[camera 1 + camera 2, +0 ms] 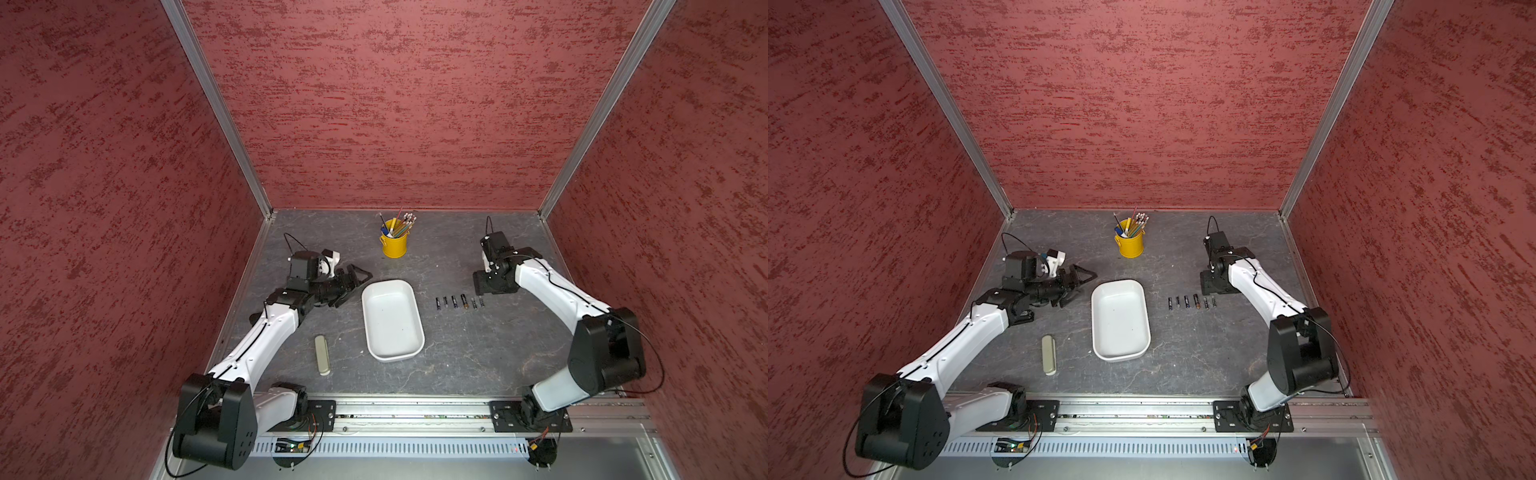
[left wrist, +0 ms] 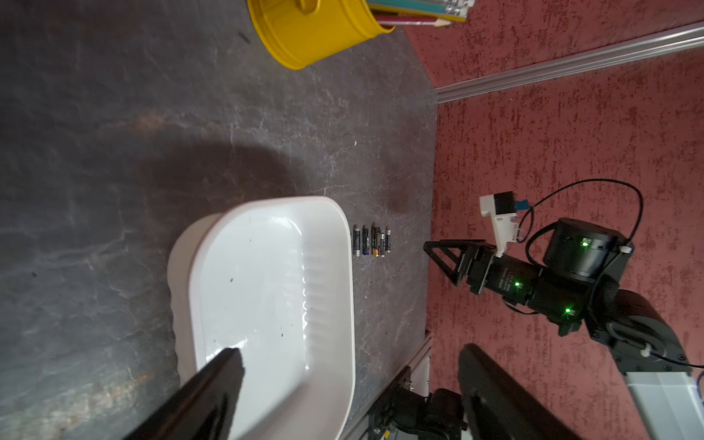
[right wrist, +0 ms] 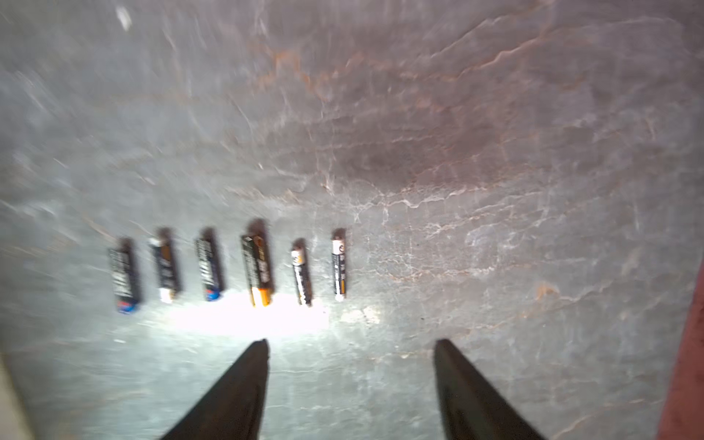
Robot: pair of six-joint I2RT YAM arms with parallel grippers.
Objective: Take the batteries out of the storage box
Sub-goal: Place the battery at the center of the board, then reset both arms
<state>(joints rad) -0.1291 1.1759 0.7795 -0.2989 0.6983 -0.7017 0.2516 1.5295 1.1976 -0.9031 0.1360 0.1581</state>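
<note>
On the left, the left end effector (image 1: 355, 289) hangs well above the tabletop (image 1: 457, 353) with its jaws spread wide and nothing between them. It points toward the far left corner of the storage box (image 1: 390, 320), close beside the rim but not touching it. The box sits mid-tabletop with its long axis running from the near rail toward the back wall. Both top views and the left wrist view show it empty, apart from a few dark specks on the white floor. Right of the box, clear of its wall, the batteries (image 1: 459, 302) lie flat on the tabletop. All six form one neat row running left to right, and each cell's long axis is roughly parallel to the box's long side. At the right end of that row the right end effector (image 3: 350, 343) hangs pointing down, jaws parted and holding nothing. In the right wrist view the batteries lie just ahead of its fingertips (image 3: 259, 365), with no cell between them. The box therefore stands between the left arm and the batteries, while the right arm is much the nearer, just behind the row's last cell. With no battery left in the box, the emptying looks finished. Any coming move seems to be a withdrawal, best straight up and away, since the cells would roll sideways if a fingertip brushed them.
</note>
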